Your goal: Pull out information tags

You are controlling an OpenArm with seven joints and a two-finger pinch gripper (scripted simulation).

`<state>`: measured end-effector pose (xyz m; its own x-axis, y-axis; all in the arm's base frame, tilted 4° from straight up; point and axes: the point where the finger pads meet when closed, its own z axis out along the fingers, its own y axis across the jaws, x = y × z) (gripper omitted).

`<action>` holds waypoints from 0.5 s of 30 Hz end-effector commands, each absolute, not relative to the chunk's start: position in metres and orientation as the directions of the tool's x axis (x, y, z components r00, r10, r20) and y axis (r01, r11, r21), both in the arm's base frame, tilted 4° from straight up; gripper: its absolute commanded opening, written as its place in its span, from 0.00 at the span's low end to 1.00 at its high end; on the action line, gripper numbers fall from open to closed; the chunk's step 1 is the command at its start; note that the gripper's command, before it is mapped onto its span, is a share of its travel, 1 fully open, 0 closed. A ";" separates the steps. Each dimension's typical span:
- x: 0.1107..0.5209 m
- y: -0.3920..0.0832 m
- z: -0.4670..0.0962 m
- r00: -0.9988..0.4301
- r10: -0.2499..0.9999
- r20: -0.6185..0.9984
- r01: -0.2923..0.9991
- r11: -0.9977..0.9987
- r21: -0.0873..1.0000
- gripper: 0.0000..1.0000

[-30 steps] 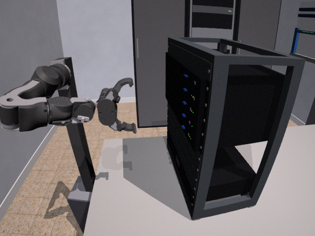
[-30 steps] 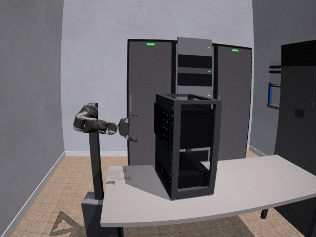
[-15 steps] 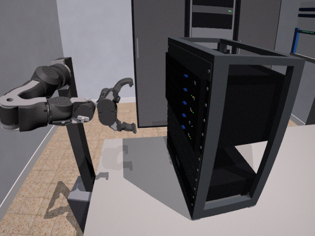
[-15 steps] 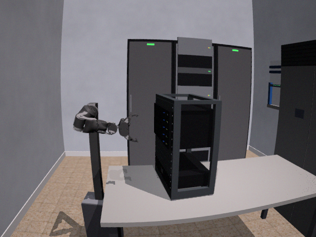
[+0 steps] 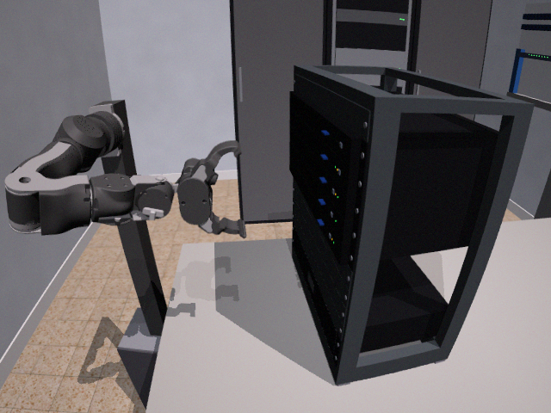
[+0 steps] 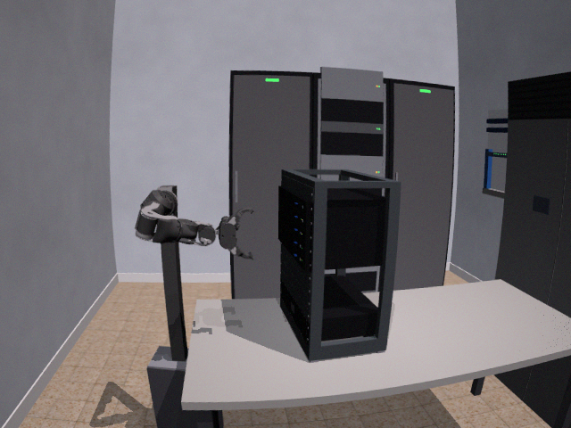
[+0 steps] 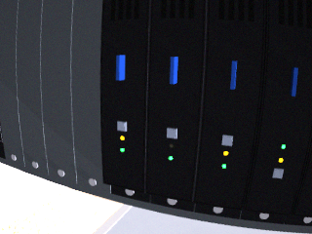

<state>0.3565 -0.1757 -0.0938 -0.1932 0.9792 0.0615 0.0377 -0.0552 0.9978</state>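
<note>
The rack (image 5: 380,187) stands upright on the worktop (image 5: 249,355), its server fronts facing left toward the arm. The gripper (image 5: 240,191) hangs left of it, well apart, fingers (image 5: 234,149) spread fully wide and holding nothing. Blue information tags (image 7: 121,68) line the servers; three of four seen by the wrist camera show yellow lights (image 7: 121,138).
</note>
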 end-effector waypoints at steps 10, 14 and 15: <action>0.397 -0.183 -0.121 -0.204 0.977 0.059 0.037 -0.053 0.998 1.00; 0.421 -0.188 -0.136 -0.204 0.977 0.061 0.038 -0.054 0.998 1.00; 0.426 -0.190 -0.140 -0.204 0.977 0.060 0.038 -0.054 0.998 1.00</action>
<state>0.4265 -0.1936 -0.1401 -0.1757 0.9824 0.0631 0.0390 -0.0571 0.9976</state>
